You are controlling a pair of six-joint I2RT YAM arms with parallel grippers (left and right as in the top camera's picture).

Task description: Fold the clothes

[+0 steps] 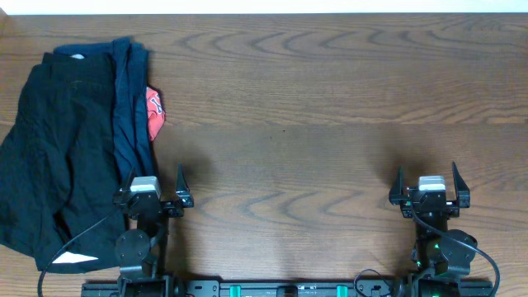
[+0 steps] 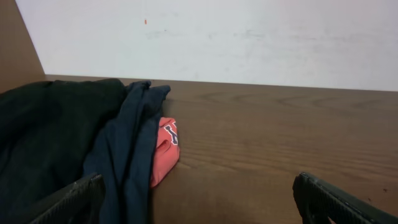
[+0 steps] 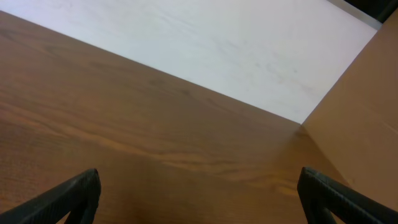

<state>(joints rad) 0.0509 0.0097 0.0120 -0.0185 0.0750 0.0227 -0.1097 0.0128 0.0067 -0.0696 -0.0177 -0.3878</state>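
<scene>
Clothes [image 1: 82, 124] heaped on the left of the table [image 1: 330, 107] — black shorts [image 1: 49, 165] cut off by the frame edge, a navy garment [image 1: 132, 99] along their right, and a red-orange one [image 1: 155, 112] mostly tucked beneath it, print unreadable. Left gripper [image 1: 153, 180] spread at the pile's near edge, one finger lost against dark cloth. Right gripper [image 1: 428, 175] spread over bare wood — both hold nothing.

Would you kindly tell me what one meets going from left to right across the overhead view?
black shorts → navy blue garment → red-orange garment → right gripper
</scene>
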